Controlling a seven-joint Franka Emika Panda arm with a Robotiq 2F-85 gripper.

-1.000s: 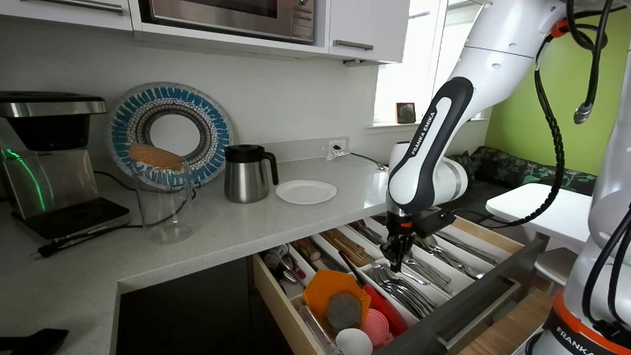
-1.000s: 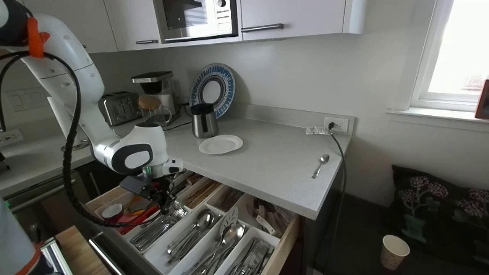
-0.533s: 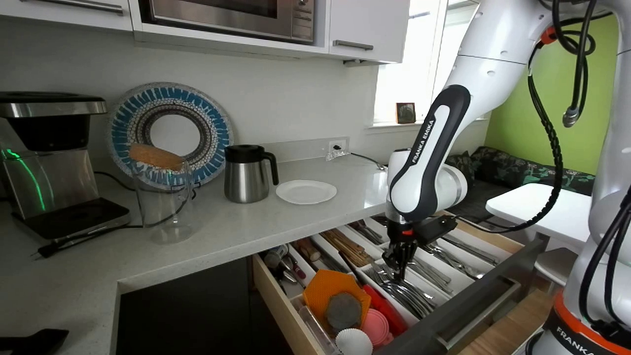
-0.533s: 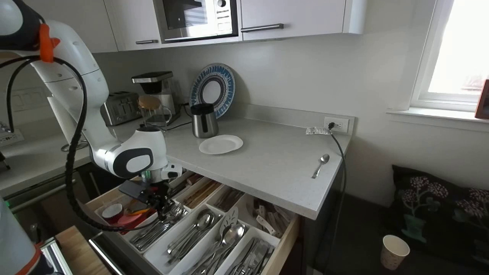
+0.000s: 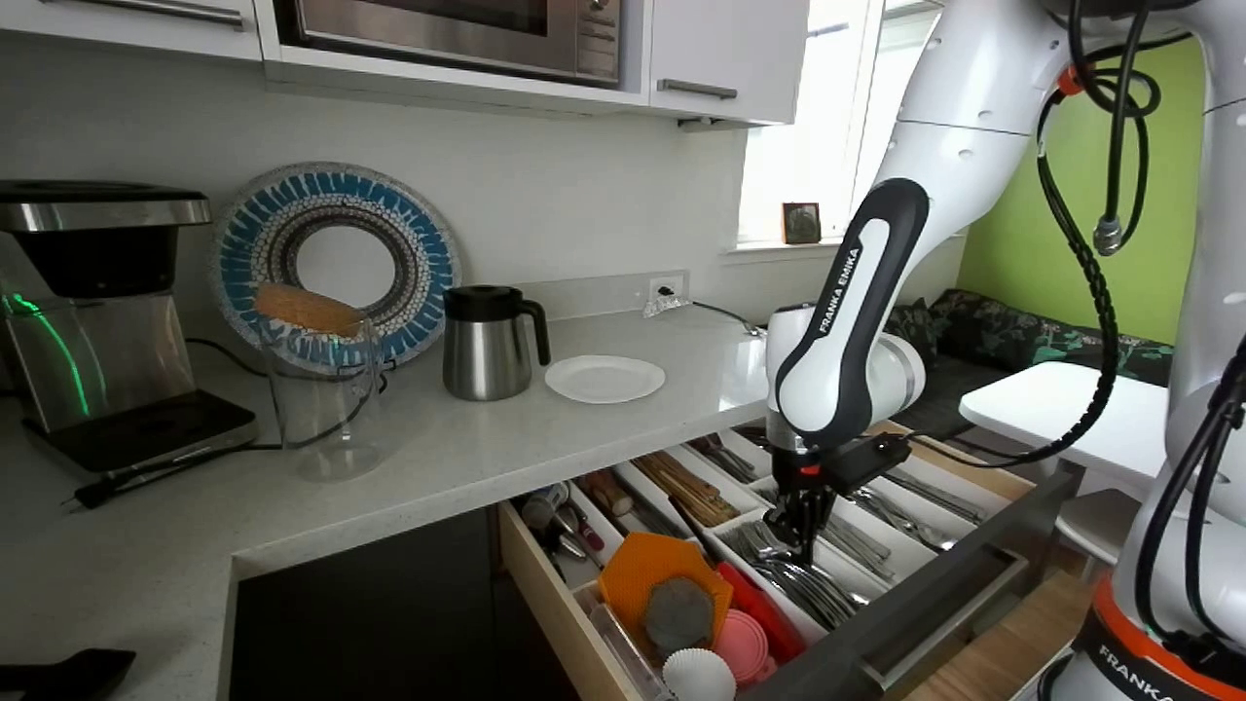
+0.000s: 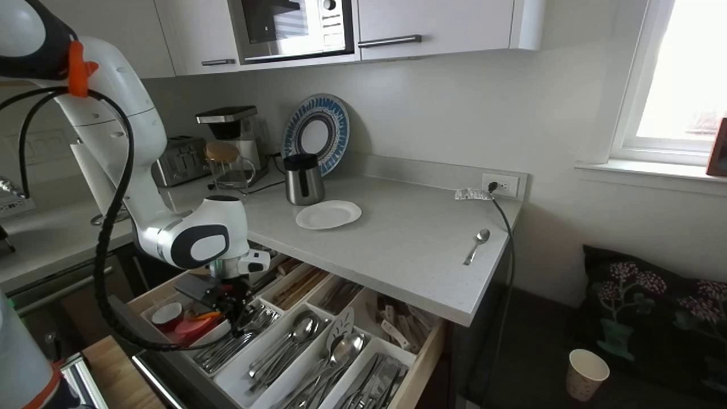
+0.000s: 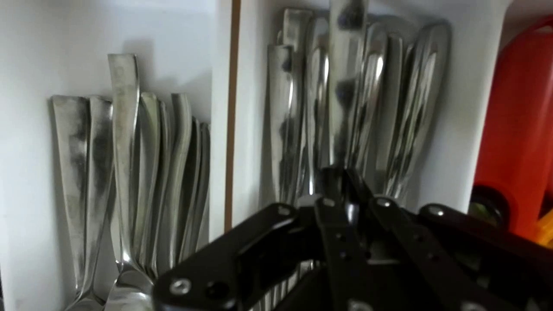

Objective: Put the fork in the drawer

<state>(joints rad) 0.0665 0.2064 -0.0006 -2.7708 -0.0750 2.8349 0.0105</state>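
1. While both exterior views reduce the gripper (image 7: 340, 172) to a dark cluster over the drawer (image 5: 553, 606), the wrist view shows its black fingertips almost together, pinching the metal handle of the fork (image 7: 346, 65).
2. Up close, that handle is flat, straight-sided and glossy, with dark smudged reflections; the fork's head is hidden behind the gripper.
3. Within the drawer's bounds, the fork is in or just over the compartment of stacked forks (image 6: 227, 349); whether it touches them I cannot tell.
4. Pale wooden sides (image 6: 427, 363) and white dividers (image 7: 220, 108) show in both exterior views; the wrist view has a thin brown strip (image 7: 231, 129) between two compartments, with slim-handled spoons (image 7: 127, 290) beside it.
5. In an exterior view, an angular orange pad (image 5: 628, 570) lies under a grey disc (image 5: 679, 615), near a ridged pink cup (image 5: 745, 643) and a fluted white cup (image 5: 699, 675).
6. In an exterior view, a small spoon (image 6: 475, 248) lies on the smooth pale counter (image 6: 414, 244), a perforated metal server (image 6: 342, 328) in the drawer, and a speckled cup (image 6: 586, 378) stands near a dark flowered cushion (image 6: 642, 301).
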